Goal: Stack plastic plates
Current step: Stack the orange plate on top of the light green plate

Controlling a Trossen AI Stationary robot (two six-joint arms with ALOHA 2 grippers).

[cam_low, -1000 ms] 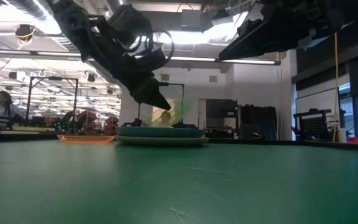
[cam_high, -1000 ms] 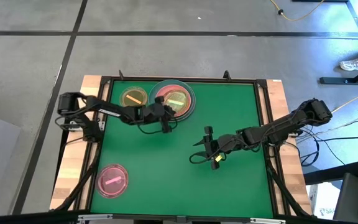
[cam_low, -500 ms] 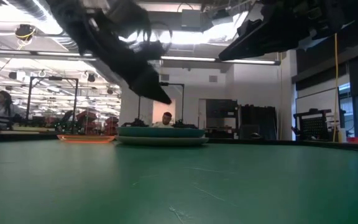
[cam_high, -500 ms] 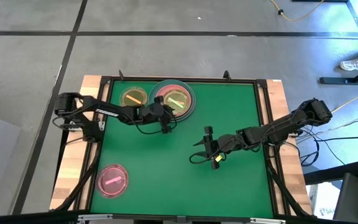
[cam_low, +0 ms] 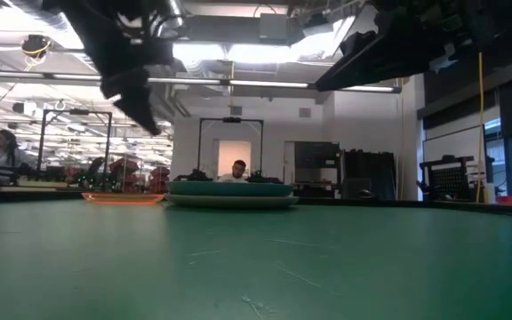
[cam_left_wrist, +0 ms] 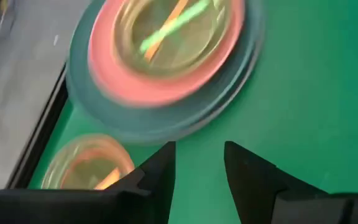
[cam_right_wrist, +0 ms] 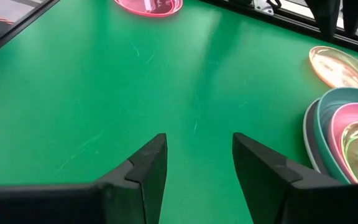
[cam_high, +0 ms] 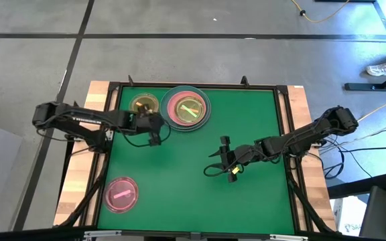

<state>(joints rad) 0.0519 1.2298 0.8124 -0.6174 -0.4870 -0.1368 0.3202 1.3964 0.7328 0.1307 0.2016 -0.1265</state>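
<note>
A stack of plastic plates (cam_high: pixel 187 108) stands at the table's far middle: grey-white, teal and pink large ones, with small translucent plates on top. A small yellow plate (cam_high: pixel 143 105) lies flat just left of it. A small pink plate (cam_high: pixel 121 194) lies at the near left. My left gripper (cam_high: pixel 154 137) hangs open above the mat, near the yellow plate and left of the stack (cam_left_wrist: pixel 166 62). Nothing is between its fingers. My right gripper (cam_high: pixel 218 158) waits open over the table's middle, also with nothing in it (cam_right_wrist: pixel 197 162).
A dark raised frame (cam_high: pixel 283 134) edges the green mat (cam_high: pixel 179 187). Bare mat lies in the middle and at the near right. In the low view the stack (cam_low: pixel 229 191) and the yellow plate (cam_low: pixel 123 198) sit far back, with the room and a person beyond.
My left gripper held a small yellowish plate tilted over the stack, then opened and let it go. The plate now lies flat on top of the stack. The gripper has since drawn back toward the table's left edge, away from the stack.
</note>
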